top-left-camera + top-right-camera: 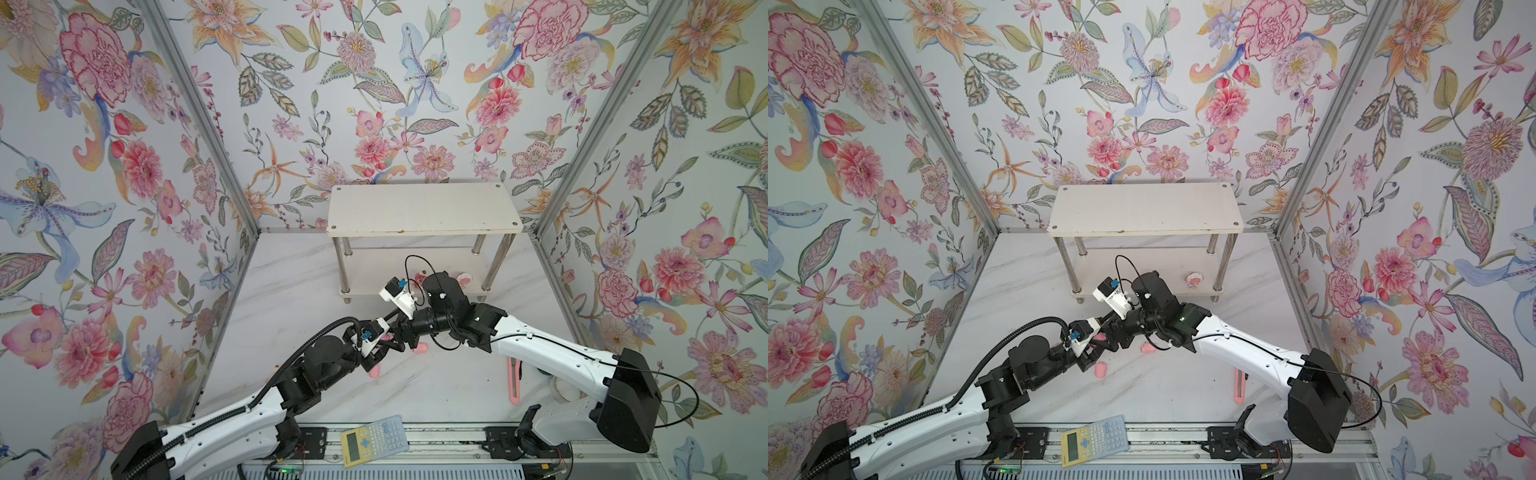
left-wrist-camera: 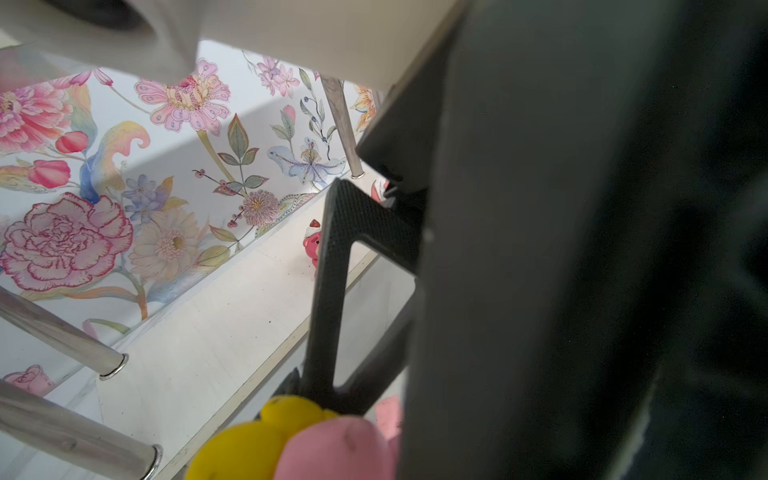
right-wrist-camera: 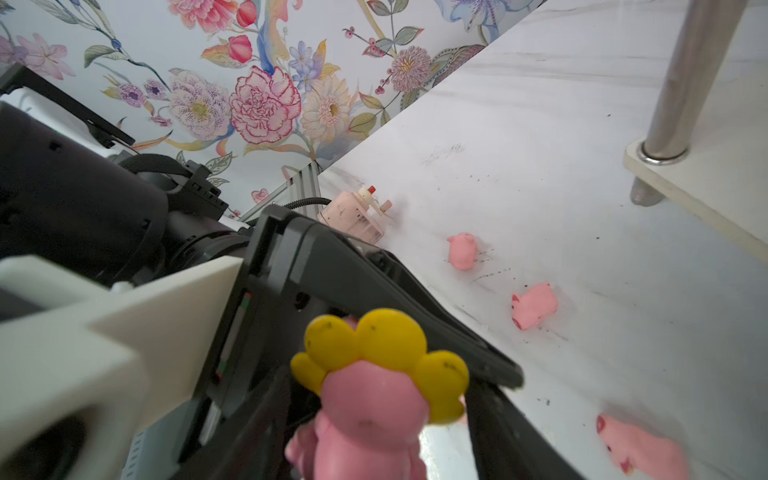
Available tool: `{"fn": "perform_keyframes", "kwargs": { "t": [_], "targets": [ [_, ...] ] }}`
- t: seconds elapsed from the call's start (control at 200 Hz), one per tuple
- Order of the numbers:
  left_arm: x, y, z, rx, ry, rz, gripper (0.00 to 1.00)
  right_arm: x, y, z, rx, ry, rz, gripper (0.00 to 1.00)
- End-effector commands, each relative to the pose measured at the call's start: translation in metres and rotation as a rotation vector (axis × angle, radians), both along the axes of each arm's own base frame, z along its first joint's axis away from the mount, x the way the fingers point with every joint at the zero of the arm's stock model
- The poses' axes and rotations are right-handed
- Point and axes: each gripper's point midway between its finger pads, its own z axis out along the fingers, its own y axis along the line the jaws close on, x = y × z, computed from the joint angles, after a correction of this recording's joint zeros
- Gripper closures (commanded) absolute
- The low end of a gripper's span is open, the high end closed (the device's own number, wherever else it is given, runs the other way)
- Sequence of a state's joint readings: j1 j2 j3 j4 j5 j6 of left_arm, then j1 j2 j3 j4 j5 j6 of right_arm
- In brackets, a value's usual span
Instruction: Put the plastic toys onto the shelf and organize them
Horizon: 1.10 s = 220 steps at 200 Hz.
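The white two-tier shelf with chrome legs (image 1: 424,210) stands just beyond both tools, nearer the right arm, its top board bare and its lower tier holding a small pink toy to the left of a round pink-and-white toy (image 1: 1195,280). The left tool (image 1: 1096,349) and the right tool (image 3: 374,449) meet tip to tip over the worktop (image 1: 291,299) around the yellow-maned pink plastic toy (image 3: 370,395). The right jaws flank it part open, and whether the left tool grips it I cannot tell.

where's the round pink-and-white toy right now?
In a top view, the round pink-and-white toy sits on the lower tier of the shelf, toward its right end, just left of the front right chrome leg.
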State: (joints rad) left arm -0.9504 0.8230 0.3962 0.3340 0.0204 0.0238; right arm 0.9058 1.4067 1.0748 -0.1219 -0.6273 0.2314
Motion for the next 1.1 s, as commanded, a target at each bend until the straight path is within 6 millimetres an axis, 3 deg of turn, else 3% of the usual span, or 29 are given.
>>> {"fn": "perform_keyframes", "kwargs": {
  "t": [0.0,0.095,0.28,0.43,0.525,0.666,0.786,0.911,1.011,1.096],
  "targets": [
    [-0.009,-0.014,0.027,-0.047,-0.046,-0.078,0.78,-0.012,0.006,0.006,0.018,0.022,0.069,0.32],
    [-0.013,-0.02,0.03,-0.049,-0.047,-0.11,0.78,-0.012,0.009,0.0,0.008,0.04,0.077,0.39],
    [-0.012,-0.023,0.03,-0.031,-0.046,-0.111,0.74,-0.011,0.012,-0.005,0.014,0.064,0.083,0.75],
    [-0.008,-0.018,0.032,-0.048,-0.057,-0.077,0.49,-0.011,0.01,0.001,0.056,0.073,0.089,0.92],
    [-0.007,-0.012,0.038,-0.077,-0.069,-0.053,0.26,-0.012,0.008,0.004,0.093,0.084,0.099,0.95],
    [-0.006,-0.002,0.047,-0.126,-0.092,-0.013,0.13,-0.008,0.006,0.006,0.146,0.106,0.096,0.97],
    [-0.004,0.004,0.042,-0.124,-0.09,0.016,0.15,0.001,0.002,-0.002,0.148,0.119,0.069,0.97],
    [0.006,0.018,0.024,-0.106,-0.062,0.113,0.17,0.011,-0.007,-0.02,0.11,0.125,0.0,0.97],
    [0.025,0.046,0.014,-0.129,-0.032,0.291,0.26,0.02,-0.021,-0.044,0.026,0.084,-0.101,0.97],
    [0.044,0.086,0.006,-0.188,0.008,0.491,0.36,0.022,-0.032,-0.062,-0.031,0.068,-0.154,0.97]
  ]
}}
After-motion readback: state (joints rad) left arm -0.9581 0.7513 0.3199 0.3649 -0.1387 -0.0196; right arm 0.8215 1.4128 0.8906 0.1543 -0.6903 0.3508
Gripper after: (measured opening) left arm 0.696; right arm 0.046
